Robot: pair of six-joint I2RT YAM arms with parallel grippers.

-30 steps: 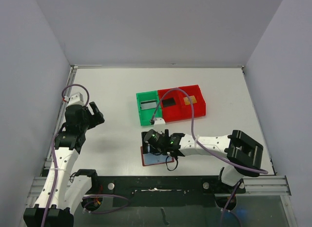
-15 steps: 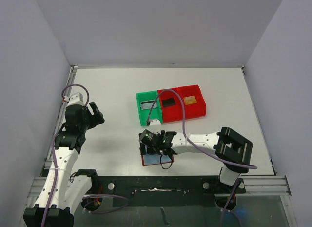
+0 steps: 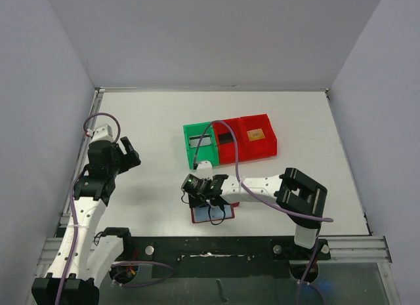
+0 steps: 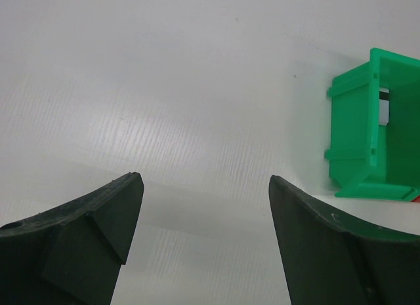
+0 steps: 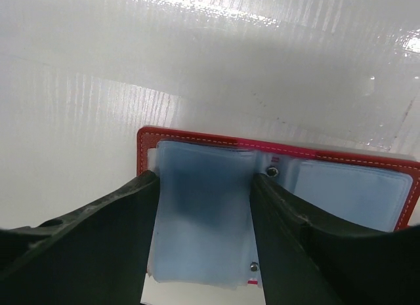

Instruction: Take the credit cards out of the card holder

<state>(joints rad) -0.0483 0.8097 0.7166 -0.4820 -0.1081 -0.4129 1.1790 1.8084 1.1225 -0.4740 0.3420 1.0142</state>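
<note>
The right gripper (image 5: 205,187) hangs with jaws spread over the open card holder (image 5: 354,193), which lies flat directly beneath it, one pale blue sleeve (image 5: 200,233) between its fingers. Three credit cards (image 3: 225,138) lie in bins (image 3: 273,146) beyond it; whether any is inside the holder cannot be told. The left gripper (image 4: 205,180), spread and empty, is well apart, so closing could pinch the soft sleeve and lift the unpinned holder.

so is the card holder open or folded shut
Open: the card holder lies spread flat, both pale blue inner pockets facing up inside the red border.
</note>
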